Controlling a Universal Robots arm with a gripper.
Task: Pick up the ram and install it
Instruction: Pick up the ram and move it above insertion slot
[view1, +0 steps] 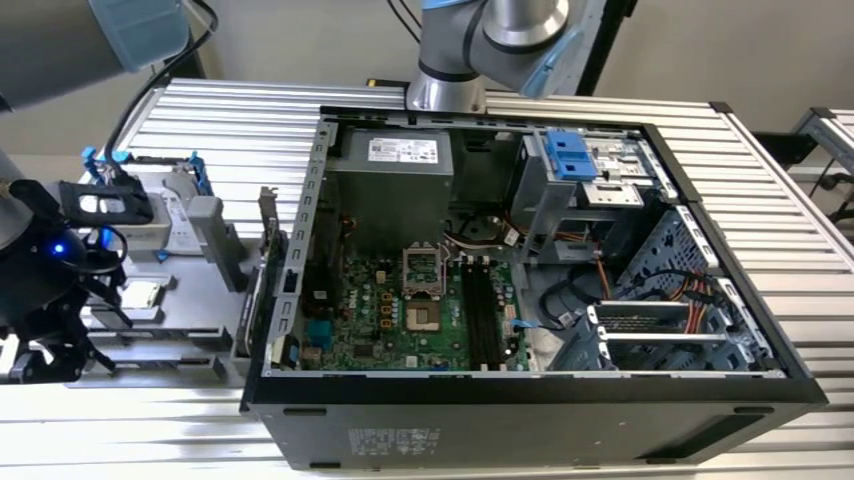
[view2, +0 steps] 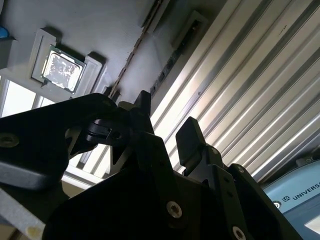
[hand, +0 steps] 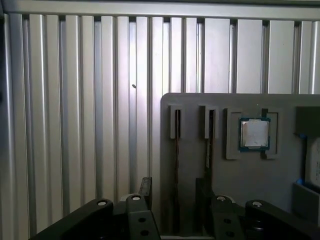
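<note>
Exterior view's left holds the dark end effector (view1: 54, 350), low over a flat grey parts tray (view1: 200, 250) that lies on the ribbed aluminium counter (view1: 774, 200); the arm's grey base (view1: 447, 85) stands at the upper middle of that frame, behind a black open tower computer case (view1: 534, 410); inside the case lies a green motherboard (view1: 360, 320) with long black slots (view1: 487, 310) just towards the exterior view's right of its square socket; the case and the tray sit side by side, the tray towards the exterior view's left.

In the first wrist view the end effector (hand: 173, 192) hangs above the grey tray (hand: 240, 200) with its two black fingers (hand: 145, 186) spread well apart and nothing between them; the slim dark ram stick (hand: 177, 165) stands on edge in a narrow groove of the tray, lined up with the gap between the fingers but not touched by either; a second thin stick (hand: 210, 145) stands in the neighbouring groove, parallel to the first; beside that one a small square silver processor chip (hand: 254, 134) rests in its own recess.

In the second wrist view the end effector (view2: 165, 120) shows the same wide gap; one finger (view2: 189, 131) is seen against the ribbed counter (view2: 260, 90), and the processor chip (view2: 60, 67) lies well apart from both fingers.
</note>
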